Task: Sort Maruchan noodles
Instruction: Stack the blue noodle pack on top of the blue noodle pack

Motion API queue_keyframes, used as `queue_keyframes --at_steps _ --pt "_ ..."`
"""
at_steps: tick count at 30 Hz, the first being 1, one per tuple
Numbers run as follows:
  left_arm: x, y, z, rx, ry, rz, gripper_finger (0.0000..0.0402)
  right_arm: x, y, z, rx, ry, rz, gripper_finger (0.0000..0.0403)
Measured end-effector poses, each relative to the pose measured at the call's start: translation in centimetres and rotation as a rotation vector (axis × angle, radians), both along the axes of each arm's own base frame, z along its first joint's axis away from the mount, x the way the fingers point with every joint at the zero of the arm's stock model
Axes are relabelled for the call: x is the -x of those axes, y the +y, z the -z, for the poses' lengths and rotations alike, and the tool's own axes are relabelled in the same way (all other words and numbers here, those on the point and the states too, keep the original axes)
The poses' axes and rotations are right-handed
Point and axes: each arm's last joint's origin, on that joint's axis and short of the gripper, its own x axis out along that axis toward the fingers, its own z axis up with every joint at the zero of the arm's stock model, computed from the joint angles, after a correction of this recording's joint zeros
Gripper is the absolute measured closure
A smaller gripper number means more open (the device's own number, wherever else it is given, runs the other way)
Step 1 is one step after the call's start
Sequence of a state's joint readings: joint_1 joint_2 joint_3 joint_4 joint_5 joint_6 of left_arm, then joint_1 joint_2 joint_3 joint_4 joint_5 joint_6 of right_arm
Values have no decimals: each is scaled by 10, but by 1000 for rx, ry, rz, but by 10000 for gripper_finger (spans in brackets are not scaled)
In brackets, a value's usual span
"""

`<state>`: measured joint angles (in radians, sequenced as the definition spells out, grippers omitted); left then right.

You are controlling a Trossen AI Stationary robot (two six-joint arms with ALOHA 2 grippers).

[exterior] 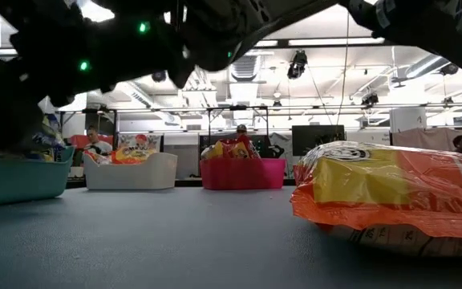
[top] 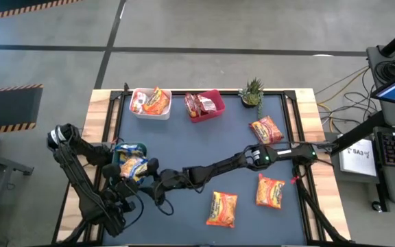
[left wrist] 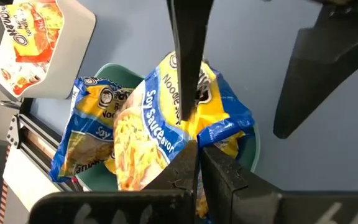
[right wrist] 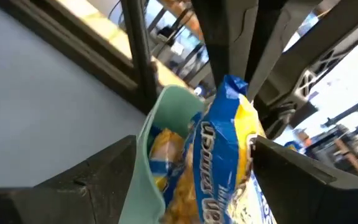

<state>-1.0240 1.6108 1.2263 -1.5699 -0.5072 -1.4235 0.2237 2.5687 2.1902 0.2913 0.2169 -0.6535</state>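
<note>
Now | left gripper (top: 118, 184) jaws clenched, at the bench's (top: 184, 144) 8 o'clock | yellow-blue packet (top: 133, 167) held in left jaws at green bin (top: 141, 146) | right gripper (top: 145, 173) jaws released either side of packet | orange packets (top: 223, 208) at 5 o'clock

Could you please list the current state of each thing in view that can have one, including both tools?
Right tool: open, at the green bin, a yellow-blue packet between its fingers.
Left tool: shut, just above the green bin.
Yellow-blue packet: held up by the left tool at the bin.
Green bin: holds yellow-blue packets.
White bin: holds orange packets.
Red bin: holds red packets.
Three orange packets: lying unsorted on the table.
Potted plant: upright.
</note>
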Motion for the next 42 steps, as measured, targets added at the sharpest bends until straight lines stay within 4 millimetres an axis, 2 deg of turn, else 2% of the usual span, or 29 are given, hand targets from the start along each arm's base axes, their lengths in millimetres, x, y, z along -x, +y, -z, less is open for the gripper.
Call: queue_keyframes --at_steps 10,15,20,24,29,32,36,42 --pt "0 0 0 4 -3 -10 401 10 -2 -40 -26 61 -1 112" --pt "0 0 0 15 10 -18 401 19 -4 -55 -5 150 10 122" --pt "0 -1 0 18 8 -19 401 31 -8 -70 21 265 17 159" --pt "0 -1 0 23 0 -30 401 42 -11 -76 16 379 19 216" --pt "0 -1 0 23 -1 -30 401 50 -16 -67 -36 529 11 321" --pt "0 -1 0 26 -3 -31 401 49 -26 -56 -77 560 8 380" --pt "0 -1 0 30 -6 -33 401 45 -43 -43 -125 541 34 391" --pt "0 -1 0 30 -7 -33 401 39 -62 -34 -162 460 51 394"
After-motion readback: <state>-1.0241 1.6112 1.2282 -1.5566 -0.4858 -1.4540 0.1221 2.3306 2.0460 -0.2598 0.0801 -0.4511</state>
